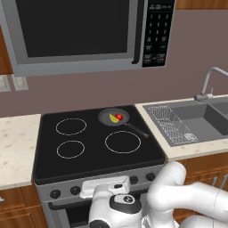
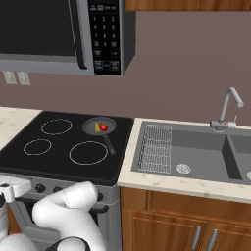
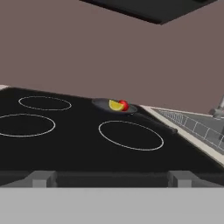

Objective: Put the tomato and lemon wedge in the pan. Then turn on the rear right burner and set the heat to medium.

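Since the tomato (image 1: 119, 116) and the lemon wedge (image 1: 114, 118) both lie inside the pan (image 1: 114, 117), touching side by side, the first part of the job looks done. From the left base view, the pan sits at about 1 o'clock on the black cooktop (image 1: 93, 153), on the rear right burner (image 1: 107, 113), and its thin handle points toward 4 o'clock. The lemon wedge is at 9 o'clock from the tomato.

What is left, I think, is the heat. The burner must be switched on and set to medium. No ring glows red, so the burner looks off. The knobs (image 1: 55, 194) on the front of the stove look like the next thing to reach for.

The arm is low, in front of the stove. The gripper (image 3: 111, 178) faces the stove front edge, and its two finger tips (image 3: 40, 178) stand spread wide apart with nothing between them.

In the left base view you can see the knobs along the stove front, near the hand. From the right base view the sink (image 2: 196, 152) and the tap (image 2: 226, 110) show well at 3 o'clock from the pan. Low down, the hand view looks flat across the glass, so the pan looks like a thin dark plate with the red and yellow bits on top.
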Available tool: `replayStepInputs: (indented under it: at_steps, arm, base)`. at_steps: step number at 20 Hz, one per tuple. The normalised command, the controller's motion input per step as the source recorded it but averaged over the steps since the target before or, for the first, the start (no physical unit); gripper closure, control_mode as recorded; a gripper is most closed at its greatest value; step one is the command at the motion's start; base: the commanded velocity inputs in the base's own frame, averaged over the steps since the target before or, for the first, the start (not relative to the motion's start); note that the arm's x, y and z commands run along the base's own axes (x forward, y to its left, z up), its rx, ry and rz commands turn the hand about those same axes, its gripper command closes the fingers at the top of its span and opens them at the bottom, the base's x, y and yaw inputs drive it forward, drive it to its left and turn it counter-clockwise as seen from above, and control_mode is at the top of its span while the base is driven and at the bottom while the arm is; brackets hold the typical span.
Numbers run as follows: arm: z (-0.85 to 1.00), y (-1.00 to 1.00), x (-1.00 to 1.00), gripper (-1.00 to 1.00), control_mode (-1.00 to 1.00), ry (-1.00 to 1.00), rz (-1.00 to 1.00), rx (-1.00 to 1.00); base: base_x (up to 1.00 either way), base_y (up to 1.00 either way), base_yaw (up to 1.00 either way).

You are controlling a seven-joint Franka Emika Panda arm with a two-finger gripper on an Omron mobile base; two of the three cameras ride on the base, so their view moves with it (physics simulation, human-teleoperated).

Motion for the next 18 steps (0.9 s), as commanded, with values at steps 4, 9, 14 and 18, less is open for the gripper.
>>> replayStepInputs:
  at_steps: [4, 9, 14, 18]
  arm:
    - [-0.30, 0.00, 0.00, -1.00, -1.00, -0.04, 0.13, -0.01]
    - [-0.34, 0.00, 0.00, -1.00, -1.00, 0.00, 0.17, 0.00]
    - [0.00, 0.00, 0.05, -1.00, -1.00, 0.00, 0.20, 0.02]
    - [0.00, 0.00, 0.12, -1.00, -1.00, 0.00, 0.18, 0.06]
  base:
    - [0.00, 0.00, 0.00]
    - [0.00, 0.00, 0.00]
    - [0.00, 0.00, 0.00]
    - [0.00, 0.00, 0.00]
